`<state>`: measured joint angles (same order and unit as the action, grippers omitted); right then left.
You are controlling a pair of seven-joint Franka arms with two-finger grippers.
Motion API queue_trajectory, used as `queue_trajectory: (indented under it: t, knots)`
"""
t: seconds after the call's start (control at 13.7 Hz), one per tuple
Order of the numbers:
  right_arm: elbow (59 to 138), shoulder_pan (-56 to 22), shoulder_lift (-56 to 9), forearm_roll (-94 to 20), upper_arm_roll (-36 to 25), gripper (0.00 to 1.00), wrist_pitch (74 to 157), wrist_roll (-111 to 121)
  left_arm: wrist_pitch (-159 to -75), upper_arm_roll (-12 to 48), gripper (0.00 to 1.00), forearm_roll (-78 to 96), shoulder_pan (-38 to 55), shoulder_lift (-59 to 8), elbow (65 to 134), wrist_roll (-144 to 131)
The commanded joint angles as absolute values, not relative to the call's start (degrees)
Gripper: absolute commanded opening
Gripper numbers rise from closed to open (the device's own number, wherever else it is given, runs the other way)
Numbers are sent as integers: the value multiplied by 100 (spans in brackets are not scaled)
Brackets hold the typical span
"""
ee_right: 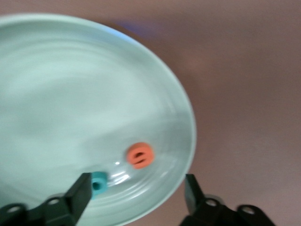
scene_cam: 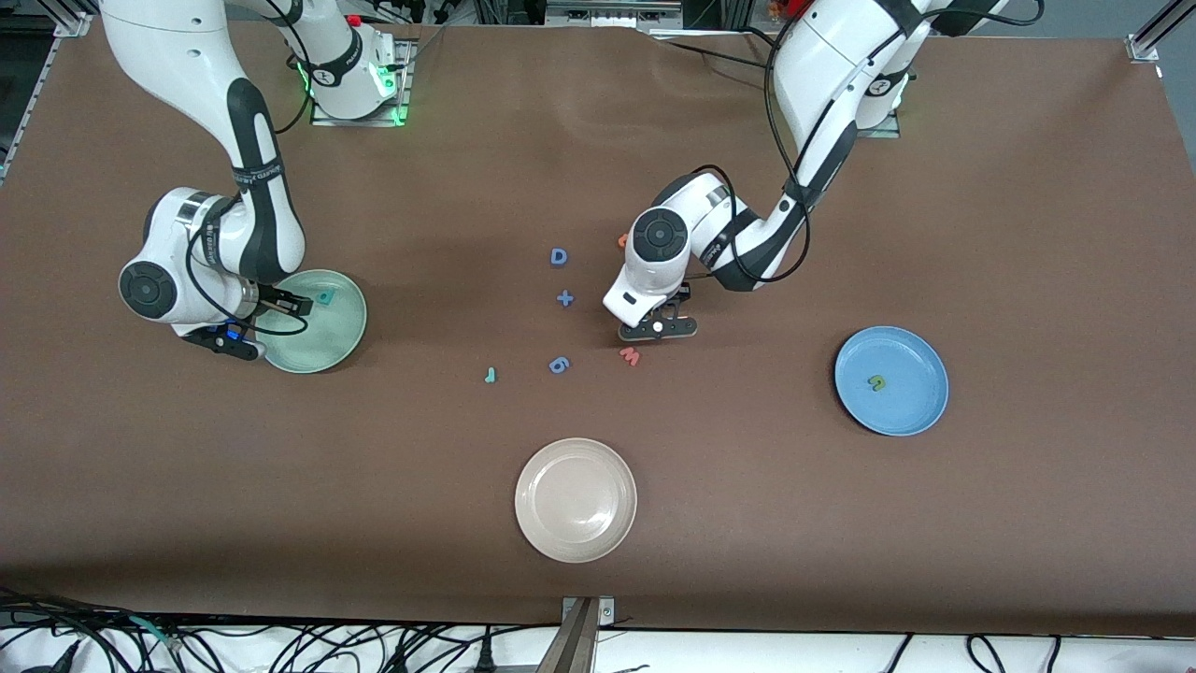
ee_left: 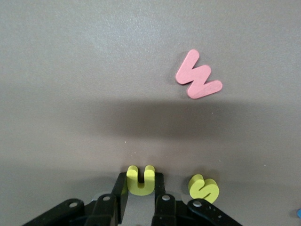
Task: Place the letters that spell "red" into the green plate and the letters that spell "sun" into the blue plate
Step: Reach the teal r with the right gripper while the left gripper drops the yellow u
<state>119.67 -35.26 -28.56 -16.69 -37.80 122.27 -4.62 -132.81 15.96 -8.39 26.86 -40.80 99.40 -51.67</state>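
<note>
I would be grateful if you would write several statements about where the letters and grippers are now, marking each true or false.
1. The left gripper is shut on the yellow "u". True.
2. The orange "e" lies in the blue plate. False: it lies in the green plate.
3. The right gripper is open over the green plate. True.
4. The pink "w" lies in the beige plate. False: it lies on the table.
</note>
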Motion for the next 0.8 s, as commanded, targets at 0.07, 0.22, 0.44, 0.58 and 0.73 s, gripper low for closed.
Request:
queue_trajectory:
  t: [0.07, 0.22, 0.44, 0.58, 0.73]
  knots:
    - [11182, -3988, -2707, -2065, -3779, 97, 11453, -1385, -13280, 1600, 6, -949, 2628, -3955, 10090, -5274]
    - [10821, -4366, -2751, -2065, -3779, 97, 11435, -2097, -13202, 1608, 4, -958, 2462, -3833, 10046, -5195]
    - [10145, -4544, -3031, -2214, -3570, 97, 11443, -2653, -13052, 1617, 4, -932, 2164, -3657, 10011, -4976]
    - [9776, -4544, -3277, -2477, -3367, 97, 11514, -2707, -12738, 1617, 4, -914, 1900, -3647, 9757, -4634]
    - [9353, -4553, -3593, -2584, -3148, 97, 11531, -2716, -12036, 1617, 4, -879, 1522, -3647, 9362, -4037]
